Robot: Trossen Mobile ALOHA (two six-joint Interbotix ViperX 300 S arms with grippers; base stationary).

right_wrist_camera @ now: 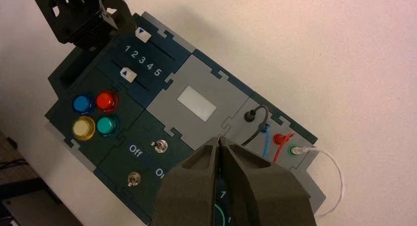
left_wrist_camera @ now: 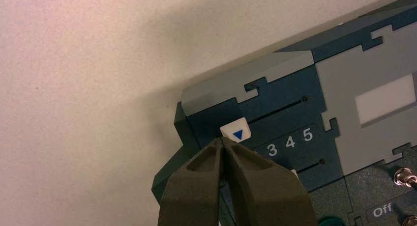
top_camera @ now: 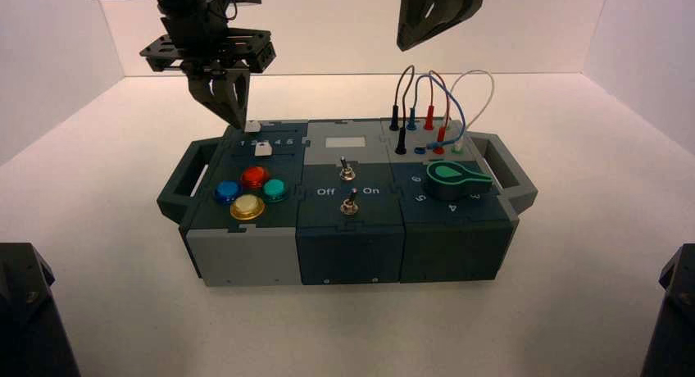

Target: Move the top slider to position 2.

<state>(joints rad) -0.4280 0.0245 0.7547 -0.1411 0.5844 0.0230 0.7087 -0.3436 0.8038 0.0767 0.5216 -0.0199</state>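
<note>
Two grippers are in play, and only your left gripper (top_camera: 239, 123) is at work: it is clenched, grasping nothing, with its tip low at the left end of the box's upper slider track, touching or just beside the slider. Immediately right of that tip sits the top slider (left_wrist_camera: 236, 130), a small white knob with a blue triangle. As far as the angles let me judge, it stands between 1 and 2, perhaps nearer the 2 (right_wrist_camera: 134, 54), though your gripper hides that numeral in its own wrist view.

Watch for overshoot: the knob looks so near its mark that one firm rightward push could carry it on towards 3 (left_wrist_camera: 272, 150). Pushing off-centre is another risk, since the tip seems to meet a corner of the knob; it could skid past or jam it sideways in the slot. Pressing too low would scrape the panel. Nearer you and a little right of the tip, the lower white slider (right_wrist_camera: 128, 74) could get knocked if you back out low.

Farther right, your right gripper (right_wrist_camera: 220, 139) waits above the box, pinched shut and empty.
</note>
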